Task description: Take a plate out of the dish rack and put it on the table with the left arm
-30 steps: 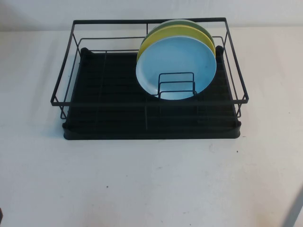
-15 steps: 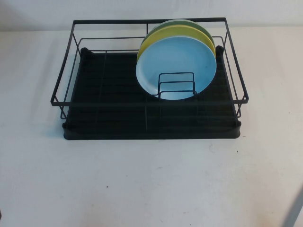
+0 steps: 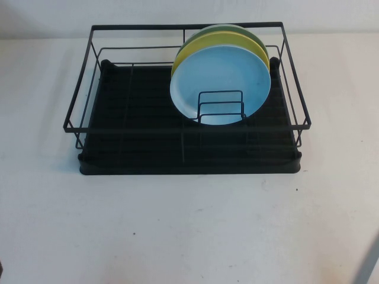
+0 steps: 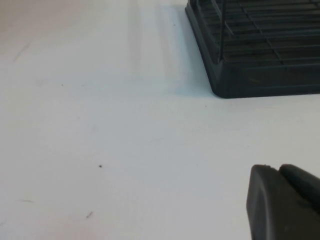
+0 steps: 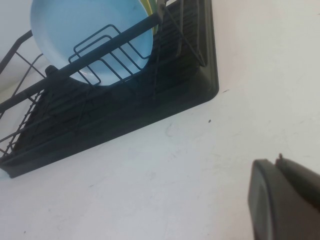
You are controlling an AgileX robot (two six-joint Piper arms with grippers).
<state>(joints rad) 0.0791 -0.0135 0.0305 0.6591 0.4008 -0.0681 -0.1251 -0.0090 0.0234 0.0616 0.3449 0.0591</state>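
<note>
The light blue plate [image 3: 220,83] stands on edge in the right half of the black wire dish rack [image 3: 177,126], leaning against small wire dividers. It also shows in the right wrist view [image 5: 90,35]. My left gripper [image 4: 276,169] is shut and empty, low over the white table [image 3: 189,225] off the rack's near left corner [image 4: 260,75]. My right gripper [image 5: 276,161] is shut and empty, over the table off the rack's near right corner [image 5: 200,85]. Only slivers of both arms show at the high view's bottom corners.
A yellow plate [image 3: 219,40] and a green plate [image 3: 251,34] stand right behind the blue one. The rack's left half holds nothing. The rack's raised wire rim runs in front of the plates. White table lies in front of the rack and on both sides.
</note>
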